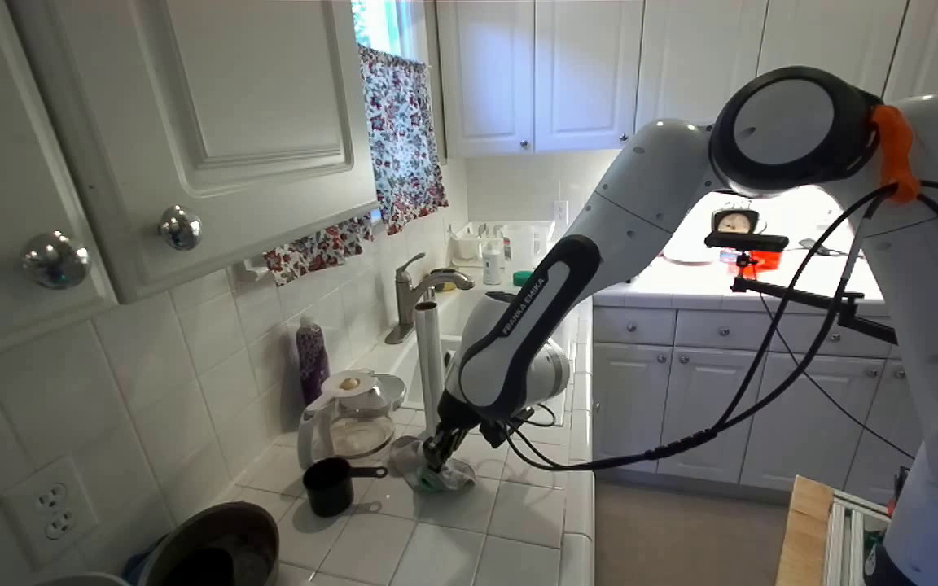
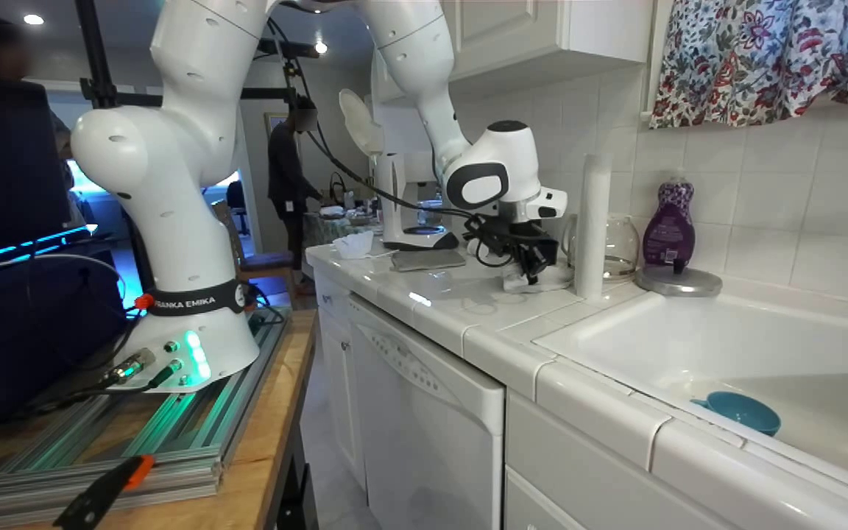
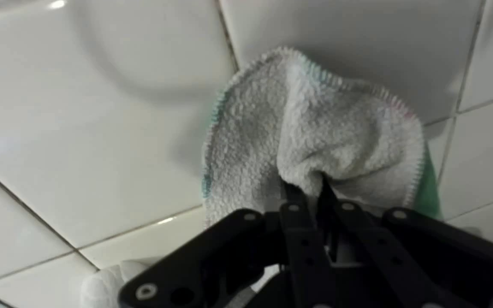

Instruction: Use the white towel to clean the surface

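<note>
White towel: one, on surface | gripper: one, two fingers pinching towel | black cup: one

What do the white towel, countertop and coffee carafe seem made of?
White towel: matte cloth, probably terry, given its looped pile and stitched edge.
Countertop: likely glazed ceramic; glossy highlights, grouted tiles.
Coffee carafe: smooth, see-through body, glass or possibly plastic.

A sink, dishwasher, cabinets — a kitchen.
</note>
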`<control>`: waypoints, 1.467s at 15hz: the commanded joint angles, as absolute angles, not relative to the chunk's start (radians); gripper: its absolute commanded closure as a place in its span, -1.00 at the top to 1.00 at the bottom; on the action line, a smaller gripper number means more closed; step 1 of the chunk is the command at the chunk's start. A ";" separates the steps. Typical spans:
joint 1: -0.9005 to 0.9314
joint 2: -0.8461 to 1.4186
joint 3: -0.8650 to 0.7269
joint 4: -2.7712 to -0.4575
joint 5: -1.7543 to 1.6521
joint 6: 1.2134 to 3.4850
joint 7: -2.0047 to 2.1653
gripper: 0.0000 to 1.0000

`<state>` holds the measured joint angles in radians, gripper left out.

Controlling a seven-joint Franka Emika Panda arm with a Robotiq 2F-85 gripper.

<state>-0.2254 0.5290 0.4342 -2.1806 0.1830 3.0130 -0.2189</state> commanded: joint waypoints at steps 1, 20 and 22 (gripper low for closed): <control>-0.396 0.484 0.589 -2.316 0.284 3.052 -0.258 -0.95; -0.155 0.356 0.306 -2.587 0.338 3.473 -0.294 -0.95; -0.001 0.378 0.202 -2.572 0.406 3.479 -0.415 -0.95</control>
<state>-0.1962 0.3657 0.3324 -2.5896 0.2987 3.4772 -0.2603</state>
